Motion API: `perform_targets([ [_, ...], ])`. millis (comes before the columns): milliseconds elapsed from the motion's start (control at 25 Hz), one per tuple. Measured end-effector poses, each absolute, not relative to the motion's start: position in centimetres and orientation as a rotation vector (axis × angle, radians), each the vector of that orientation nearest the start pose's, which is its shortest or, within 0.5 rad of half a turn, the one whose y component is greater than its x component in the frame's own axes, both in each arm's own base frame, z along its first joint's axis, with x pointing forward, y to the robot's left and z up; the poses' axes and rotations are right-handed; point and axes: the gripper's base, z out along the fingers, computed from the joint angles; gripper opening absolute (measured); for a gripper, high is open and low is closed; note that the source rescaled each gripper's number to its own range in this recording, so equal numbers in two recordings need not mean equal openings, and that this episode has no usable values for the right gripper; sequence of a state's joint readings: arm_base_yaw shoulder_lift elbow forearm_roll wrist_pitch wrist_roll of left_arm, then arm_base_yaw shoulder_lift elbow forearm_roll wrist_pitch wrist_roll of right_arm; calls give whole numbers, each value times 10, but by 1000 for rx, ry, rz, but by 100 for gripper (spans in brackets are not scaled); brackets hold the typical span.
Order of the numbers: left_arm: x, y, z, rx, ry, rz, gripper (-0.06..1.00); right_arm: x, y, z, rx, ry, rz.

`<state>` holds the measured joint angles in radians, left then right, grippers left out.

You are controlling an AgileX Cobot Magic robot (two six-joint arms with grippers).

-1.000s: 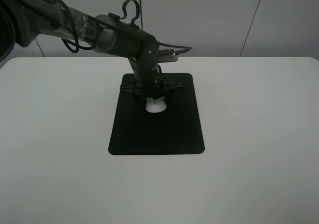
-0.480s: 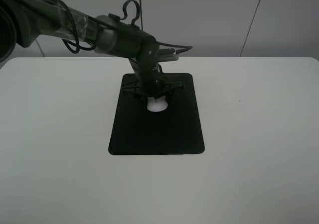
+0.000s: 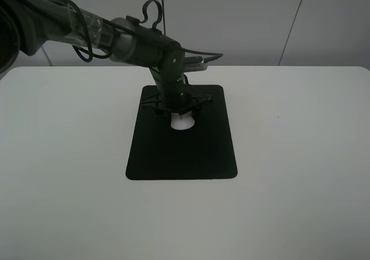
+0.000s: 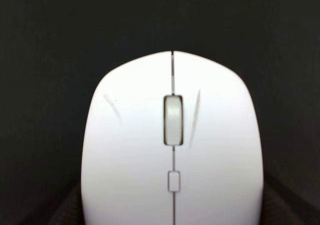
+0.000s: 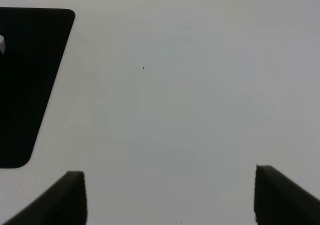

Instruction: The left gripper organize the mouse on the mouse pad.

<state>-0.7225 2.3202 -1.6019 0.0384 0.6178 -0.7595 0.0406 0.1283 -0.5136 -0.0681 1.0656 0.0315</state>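
Left pincer (image 3: 180, 113) sits low over the white mouse (image 3: 182, 123), its dark claws splayed to either side. I cannot tell whether they are clamped on the shell or only bracketing it. On the wrist feed the mouse fills the picture, grey scroll wheel (image 4: 173, 120) running straight up the middle, so I read it as lined up with the tool. It already rests on the black mouse pad (image 3: 182, 153), about midway between the pad's side edges and a little toward the far end. As I judge it, what is left is a clean finish. I would keep the mouse flat on the pad, square its long axis to the pad's edges, then part the claws evenly and lift straight up so neither side drags it askew. The pad looks matte and should hold it. Around it the white tabletop (image 3: 300, 156) is smooth, with one tiny dark speck off to the right. Right pincer (image 5: 170, 200) hangs wide apart above that bare side, well clear. A pale wall (image 3: 243, 17) backs the scene.
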Motion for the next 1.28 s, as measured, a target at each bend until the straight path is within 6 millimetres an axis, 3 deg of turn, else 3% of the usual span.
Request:
perform_targets([
  [120,350,-306,87,-10,2872,-282,0,14,-5,280,-11,2162,-42],
  [160,350,-305,87,-4,2870,-277,8,14,-5,280,-11,2162,-42],
  [240,351,-305,87,6,2867,-268,61,14,-5,280,-11,2162,-42],
  [280,351,-305,87,10,2865,-265,76,14,-5,280,-11,2162,-42],
  [360,351,-305,87,12,2864,-264,92,14,-5,280,-11,2162,-42],
  [600,351,-305,88,14,2862,-264,97,14,-5,280,-11,2162,-42],
  [760,353,-304,101,43,2828,-262,100,14,-5,280,-11,2162,-42],
  [1280,352,-294,218,261,2519,-320,100,14,-5,280,-11,2162,-41],
])
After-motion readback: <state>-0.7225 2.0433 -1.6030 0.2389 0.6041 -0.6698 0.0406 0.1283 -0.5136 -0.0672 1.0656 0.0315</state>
